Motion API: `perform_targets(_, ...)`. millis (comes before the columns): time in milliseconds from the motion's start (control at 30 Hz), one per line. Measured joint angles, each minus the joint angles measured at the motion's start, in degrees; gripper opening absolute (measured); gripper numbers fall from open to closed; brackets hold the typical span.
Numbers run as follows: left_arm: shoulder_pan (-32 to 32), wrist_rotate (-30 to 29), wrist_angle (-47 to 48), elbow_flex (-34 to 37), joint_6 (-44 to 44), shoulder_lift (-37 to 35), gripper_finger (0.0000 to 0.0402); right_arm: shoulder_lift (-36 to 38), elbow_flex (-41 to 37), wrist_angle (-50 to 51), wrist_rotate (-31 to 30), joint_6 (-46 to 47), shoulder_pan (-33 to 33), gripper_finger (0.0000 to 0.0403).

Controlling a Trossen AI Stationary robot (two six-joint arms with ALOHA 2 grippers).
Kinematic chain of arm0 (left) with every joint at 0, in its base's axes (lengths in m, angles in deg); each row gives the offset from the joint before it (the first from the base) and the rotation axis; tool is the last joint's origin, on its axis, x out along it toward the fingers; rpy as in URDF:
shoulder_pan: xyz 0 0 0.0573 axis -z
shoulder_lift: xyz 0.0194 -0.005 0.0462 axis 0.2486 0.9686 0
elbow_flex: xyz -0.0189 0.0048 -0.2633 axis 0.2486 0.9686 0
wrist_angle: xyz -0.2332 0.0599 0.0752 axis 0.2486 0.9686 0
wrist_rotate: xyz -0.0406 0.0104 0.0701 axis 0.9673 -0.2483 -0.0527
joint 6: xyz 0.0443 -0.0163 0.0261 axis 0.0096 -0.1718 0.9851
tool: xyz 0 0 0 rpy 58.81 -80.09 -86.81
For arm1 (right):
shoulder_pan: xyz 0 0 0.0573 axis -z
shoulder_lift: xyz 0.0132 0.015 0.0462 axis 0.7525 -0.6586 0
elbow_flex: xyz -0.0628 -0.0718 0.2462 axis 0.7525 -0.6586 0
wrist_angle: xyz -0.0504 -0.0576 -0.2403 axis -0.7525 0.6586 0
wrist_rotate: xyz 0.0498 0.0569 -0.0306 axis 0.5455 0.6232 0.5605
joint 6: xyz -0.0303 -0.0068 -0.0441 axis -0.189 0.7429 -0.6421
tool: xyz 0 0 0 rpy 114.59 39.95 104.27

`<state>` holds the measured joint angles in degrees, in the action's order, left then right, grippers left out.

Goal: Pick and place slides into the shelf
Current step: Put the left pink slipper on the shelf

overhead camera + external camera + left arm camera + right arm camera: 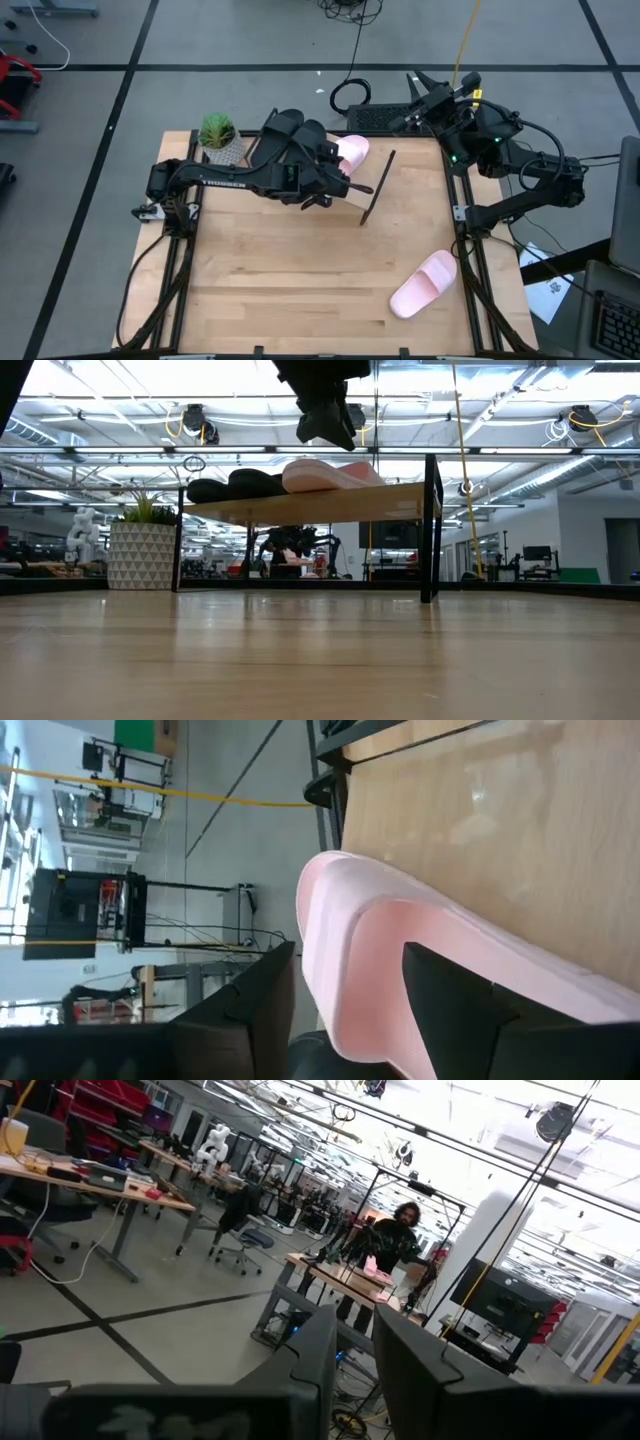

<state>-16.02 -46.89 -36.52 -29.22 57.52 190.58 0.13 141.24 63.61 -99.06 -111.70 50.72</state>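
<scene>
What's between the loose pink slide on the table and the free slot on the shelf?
Nothing visible. The loose pink slide lies near the table's front right; bare tabletop runs to the shelf. Its right end, beside the placed pink slide, is open. The left gripper hovers there.

A robotics lab: desks (95,1180), monitors (503,1308), ceiling cables and other robots (210,1142) behind.

You have: high view straight down over the worktop (300,270); low view level across it; both share the shelf (376,188) at 12 o'clock.
</scene>
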Motion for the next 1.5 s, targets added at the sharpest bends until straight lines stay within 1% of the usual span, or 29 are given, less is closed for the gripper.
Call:
perform_targets(200, 0.56, 0.39, 0.27, 0.0, -2.32, 0.0, 0.0188, 0.0, 0.0, 0.02, 0.0, 0.29, 0.0, 0.0059)
perform_targets(267, 0.65, 0.33, 0.38, 0.0, -2.34, 0.0, 0.0182, 0.0, 0.0, 0.02, 0.0, 0.35, 0.0, 0.0059)
perform_targets(333, 0.7, 0.32, 0.41, 0.0, -2.36, 0.0, 0.0166, 0.0, 0.0, 0.02, 0.0, 0.38, 0.0, 0.0059)
perform_targets(467, 0.68, 0.13, 0.47, 0.0, -2.21, 0.0, 0.0119, 0.0, 0.0, 0.02, 0.0, 0.38, 0.0, 0.0059)
perform_targets(567, 0.69, -1.29, 0.13, 0.0, -2.37, 0.0, 0.0092, 0.0, 0.0, 0.02, 0.0, 0.39, 0.0, 0.0059)
perform_targets(633, 0.5, -1.62, 0.14, 0.0, -2.31, 0.0, 0.0082, 0.0, 0.0, 0.02, 0.0, 0.4, 0.0, 0.0059)
perform_targets(733, 0.18, -0.09, 0.27, 0.0, -2.13, 0.0, 0.0078, 0.0, 0.0, 0.02, 0.02, 0.4, 0.0, 0.0059)
perform_targets(933, -0.02, -0.02, 1.49, 0.0, -4.26, 0.0, 0.0101, 0.0, 0.0, 0.02, 0.0, 0.33, 0.0, 0.0059)
perform_targets(1200, -1.05, 0.95, 2.9, 0.0, -8.58, 0.0, 0.0169, 0.0, 0.0, 0.02, 0.13, 0.38, -0.01, 0.0059)
perform_targets(1333, -1.03, 1.03, 2.87, 0.0, -6.27, 0.0, 0.0198, 0.0, 0.0, 0.02, 0.13, 0.39, 0.0, 0.0059)
perform_targets(1500, -1.38, 3.33, 2.9, 0.01, -1.97, 0.62, 0.0206, 0.0, 0.0, 0.02, 0.15, 0.4, 0.0, 0.0059)
